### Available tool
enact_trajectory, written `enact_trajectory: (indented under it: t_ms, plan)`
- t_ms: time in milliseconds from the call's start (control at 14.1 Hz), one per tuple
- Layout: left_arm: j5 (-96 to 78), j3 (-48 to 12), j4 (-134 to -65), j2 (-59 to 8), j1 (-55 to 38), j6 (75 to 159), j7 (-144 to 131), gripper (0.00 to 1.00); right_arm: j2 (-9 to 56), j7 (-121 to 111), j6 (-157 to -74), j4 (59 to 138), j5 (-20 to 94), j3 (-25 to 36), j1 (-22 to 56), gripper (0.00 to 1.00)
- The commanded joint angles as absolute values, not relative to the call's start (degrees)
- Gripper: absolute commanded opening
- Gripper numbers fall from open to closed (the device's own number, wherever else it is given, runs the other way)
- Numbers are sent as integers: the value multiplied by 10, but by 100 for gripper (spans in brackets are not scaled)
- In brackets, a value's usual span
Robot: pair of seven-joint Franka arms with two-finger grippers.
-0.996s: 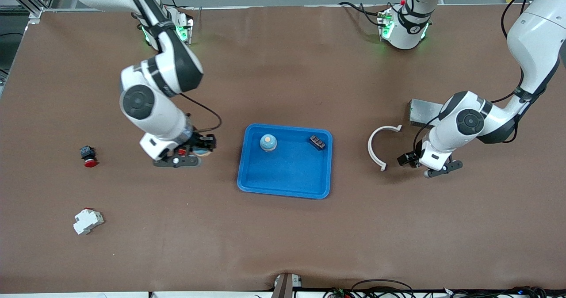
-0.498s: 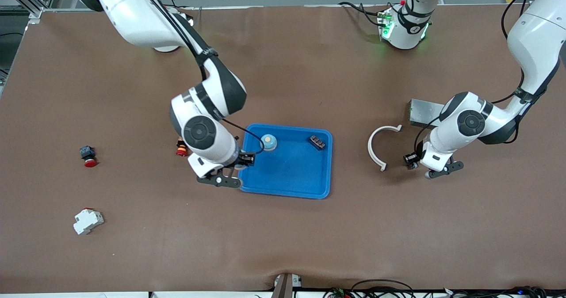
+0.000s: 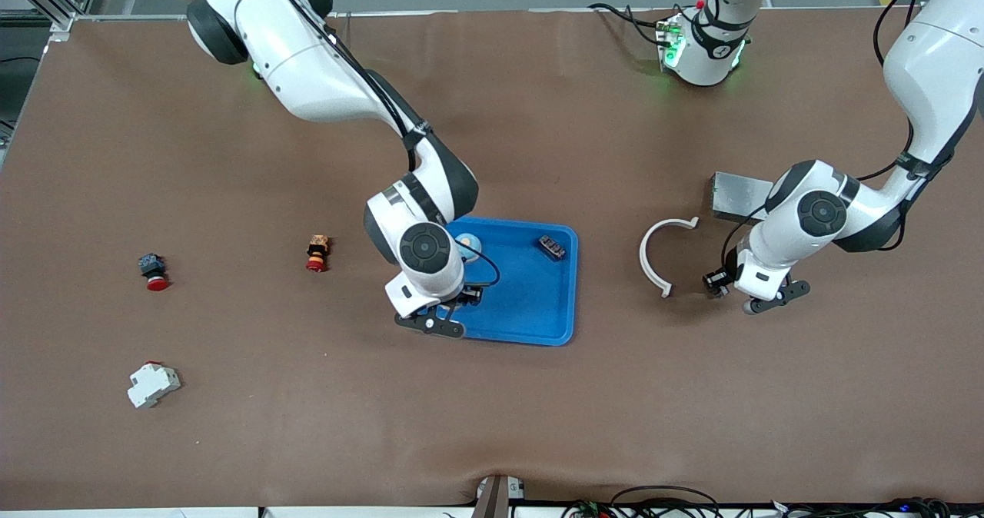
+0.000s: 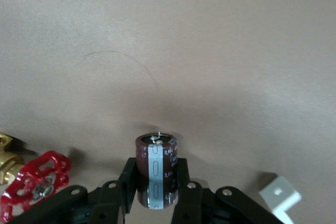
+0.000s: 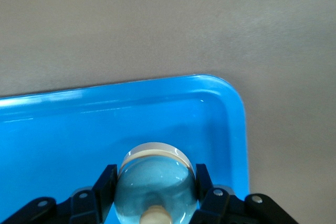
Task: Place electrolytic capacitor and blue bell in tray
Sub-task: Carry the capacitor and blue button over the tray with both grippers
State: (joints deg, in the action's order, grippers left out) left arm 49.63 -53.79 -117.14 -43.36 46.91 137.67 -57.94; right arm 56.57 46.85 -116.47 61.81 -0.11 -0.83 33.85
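Observation:
The blue tray [image 3: 530, 303] lies mid-table. One blue bell [image 3: 469, 241] stands inside it, partly hidden by the right arm. My right gripper [image 3: 465, 300] hangs over the tray's corner toward the right arm's end. It is shut on a second blue bell [image 5: 155, 182], and the tray rim [image 5: 239, 114] shows below it in the right wrist view. My left gripper [image 3: 716, 281] is low over the table beside a white curved piece. It is shut on the electrolytic capacitor [image 4: 156, 161], a dark brown cylinder with a silver stripe.
A small black part [image 3: 551, 247] lies in the tray. The white curved piece [image 3: 653, 260] and a grey metal box [image 3: 738, 194] are near the left arm. A red-orange part [image 3: 316, 253], a red button [image 3: 154, 272] and a white breaker [image 3: 152, 384] lie toward the right arm's end. A red valve [image 4: 34, 182] shows in the left wrist view.
The right arm has carried its bell from the bare table over to the tray, uncovering the red-orange part. The left gripper has closed on the capacitor and shifted slightly.

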Motion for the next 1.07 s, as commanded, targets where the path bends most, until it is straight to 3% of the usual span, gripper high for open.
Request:
enact_trajectory:
  t_ms: [0,640,996]
  plan:
    - [465,-569,-1163,-408,471,1323,-591,0,596,483,-1169,587,-8,-3,349,0]
    - [345,-672,-1084,-363,467,1153,-633,0,608,483,-1172,589,-8,-3,354,0]
    - [329,-674,-1044,-362,383,1135,-737,0,613,484,-1188,592,-9,-2,359,0]
